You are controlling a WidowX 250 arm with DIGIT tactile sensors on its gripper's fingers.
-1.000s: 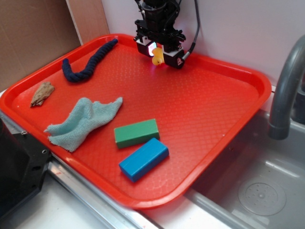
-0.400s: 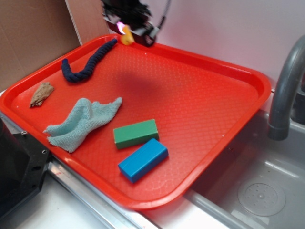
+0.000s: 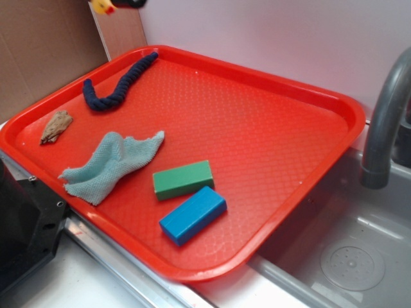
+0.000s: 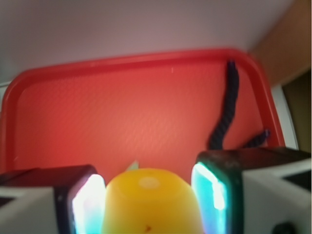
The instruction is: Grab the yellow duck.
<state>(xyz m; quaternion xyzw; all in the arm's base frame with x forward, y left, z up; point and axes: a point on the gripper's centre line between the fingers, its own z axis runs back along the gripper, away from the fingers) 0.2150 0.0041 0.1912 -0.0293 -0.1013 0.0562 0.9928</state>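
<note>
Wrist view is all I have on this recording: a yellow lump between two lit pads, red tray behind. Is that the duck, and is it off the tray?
Observer: Yes. In the exterior view the yellow duck hangs at the frame's top left, high above the red tray, with its orange-red beak showing.
Operator: What else lies on the tray? I only see a dark rope.
Observer: Besides the navy rope, there is a teal cloth, a green block and a blue block.
Operator: Anything near the rope end?
Observer: A small brown scrap lies by the tray's left rim, apart from the rope.
Operator: And the tool?
Observer: The tool is almost wholly out of the exterior frame.
</note>
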